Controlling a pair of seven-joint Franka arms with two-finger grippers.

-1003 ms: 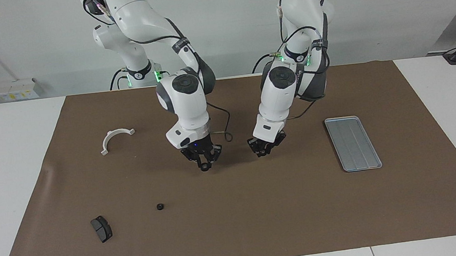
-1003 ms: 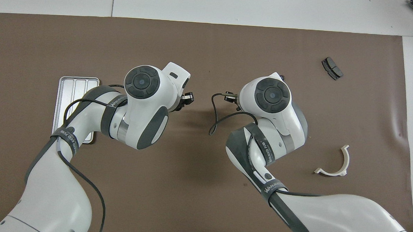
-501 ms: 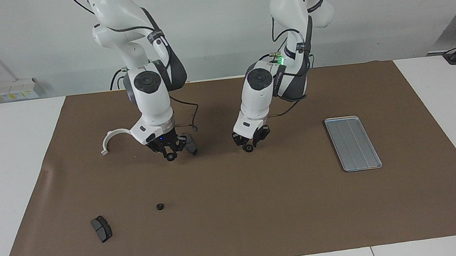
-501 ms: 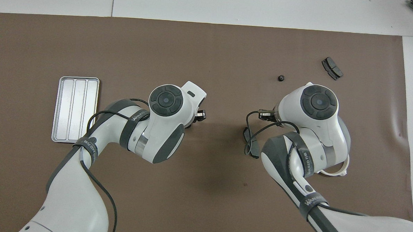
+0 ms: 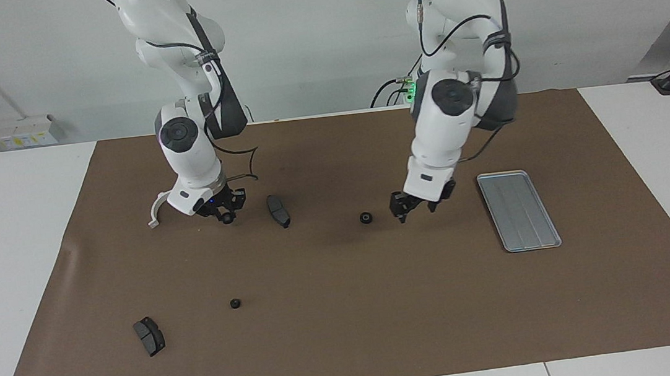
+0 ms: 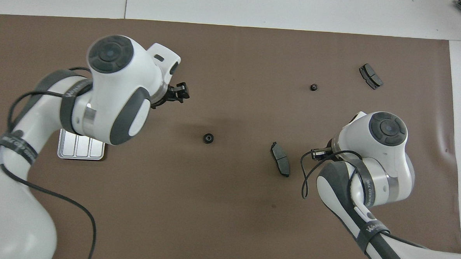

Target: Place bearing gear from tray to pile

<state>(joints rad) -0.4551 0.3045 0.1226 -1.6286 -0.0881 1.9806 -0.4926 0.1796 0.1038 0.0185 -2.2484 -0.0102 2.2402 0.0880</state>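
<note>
Left gripper (image 5: 415, 209) is up over the mat between tray (image 5: 519, 210) and bearing gear (image 5: 366, 217), fingers apart, holding nothing. Gear sits loose mid-mat, off the tray, beside a dark pad (image 5: 278, 211). Right gripper (image 5: 227, 215) hangs by the white half-ring bracket (image 5: 158, 208), fingertips together on a small dark round part. Second pad (image 5: 149, 336) and another small gear (image 5: 235, 303) lie farther from the robots.
</note>
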